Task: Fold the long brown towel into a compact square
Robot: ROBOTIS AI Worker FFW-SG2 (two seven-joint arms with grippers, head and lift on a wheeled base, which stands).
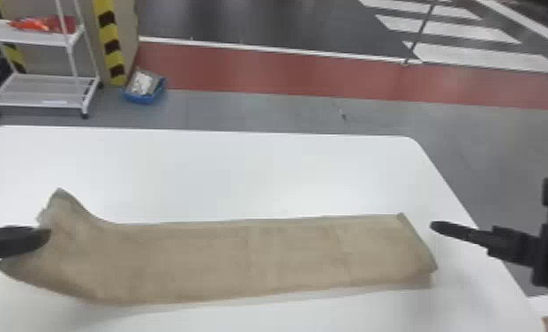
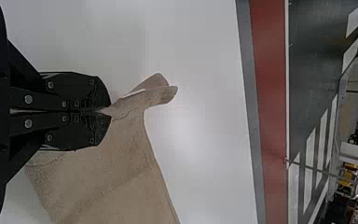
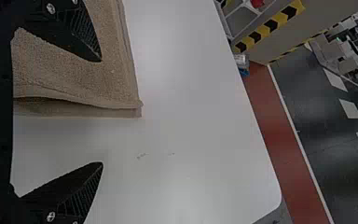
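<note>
Head view: near the front are two black grippers, the left gripper (image 1: 43, 236) between 8 and 9 o'clock, and the right gripper (image 1: 439, 228) at 4 o'clock. One brown towel (image 1: 242, 260) is on one white table (image 1: 259, 172). It is long and runs side to side, about 9 to 3 o'clock, with a crumpled end by the left gripper. Its flat end stops just beside the right gripper. One blue tub (image 1: 145, 96) sits on the floor at 10 o'clock.

Left wrist view: the two fingers are pressed together and pinch the towel. Call the way they point 12 o'clock: a bit of towel pokes out near 12, and the wide part goes off toward 3.

Right wrist view: the two fingers are spread wide, holding nothing. Count the same way: the towel is on the 9 o'clock side. One finger is over it, the other over the table.
</note>
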